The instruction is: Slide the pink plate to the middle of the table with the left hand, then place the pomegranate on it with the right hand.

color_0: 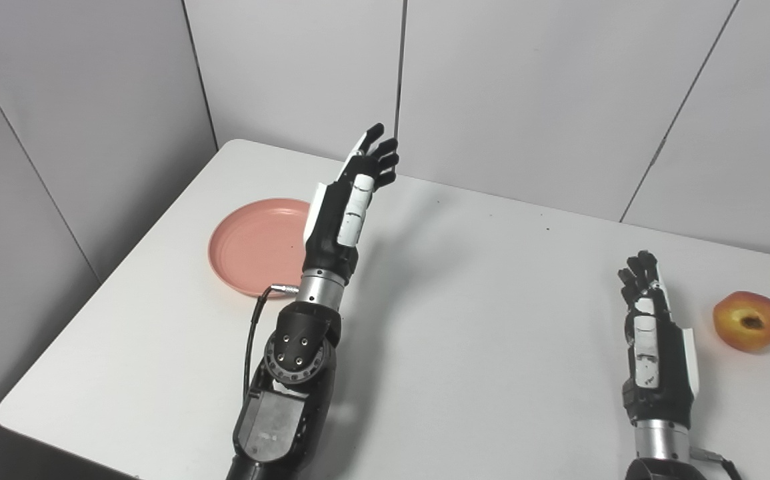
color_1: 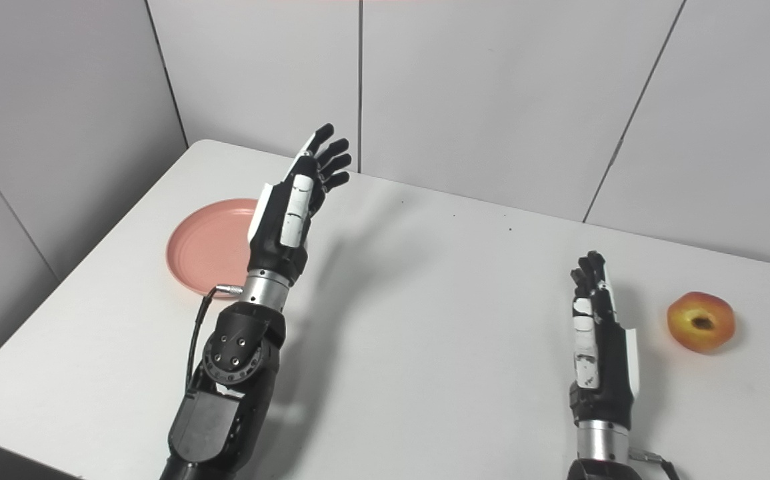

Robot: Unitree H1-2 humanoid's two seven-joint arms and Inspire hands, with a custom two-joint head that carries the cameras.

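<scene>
A round pink plate (color_0: 251,247) lies on the left part of the white table (color_0: 465,320). My left hand (color_0: 351,193) is raised above the table just right of the plate, fingers stretched out and apart, holding nothing; its wrist hides the plate's right rim. A red-and-yellow pomegranate (color_0: 749,321) rests near the table's right edge. My right hand (color_0: 655,320) stands upright to the left of the fruit, a short gap away, open and empty.
Grey wall panels (color_0: 525,87) close off the table at the back and left. A black cable (color_0: 251,333) loops from the left wrist. The table's left front corner (color_0: 11,413) is rounded.
</scene>
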